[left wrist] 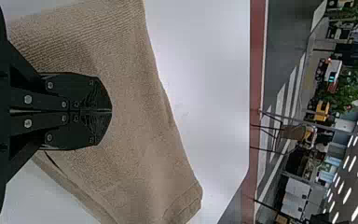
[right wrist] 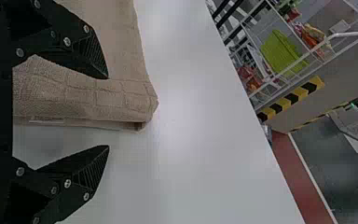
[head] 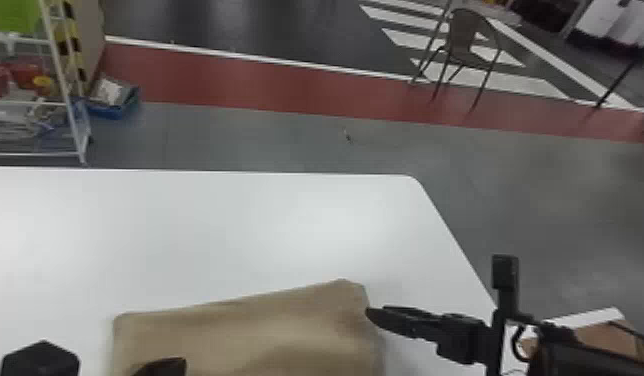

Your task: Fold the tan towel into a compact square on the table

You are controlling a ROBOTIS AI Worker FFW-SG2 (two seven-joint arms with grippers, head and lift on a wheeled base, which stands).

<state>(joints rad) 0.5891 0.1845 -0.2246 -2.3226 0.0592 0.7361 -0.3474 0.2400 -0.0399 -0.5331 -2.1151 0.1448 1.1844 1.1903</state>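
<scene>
Right now, the tan towel (head: 266, 330) is lying in folded layers on the near part of the white counter (head: 196, 235). Over its left part, the left tool (head: 163, 366) is keeping its fingers pressed together; the right tool (head: 373, 315) is spreading its fingers at the right edge.

Towel (head: 246, 330) is showing tan, with a grid-like pattern over part of its surface. Tabletop (head: 236, 225) is presenting plain white. Beyond, floor strip (head: 236, 77) is running red; far left, edge guard (right wrist: 291, 99) is displaying yellow-and-black banding.
</scene>
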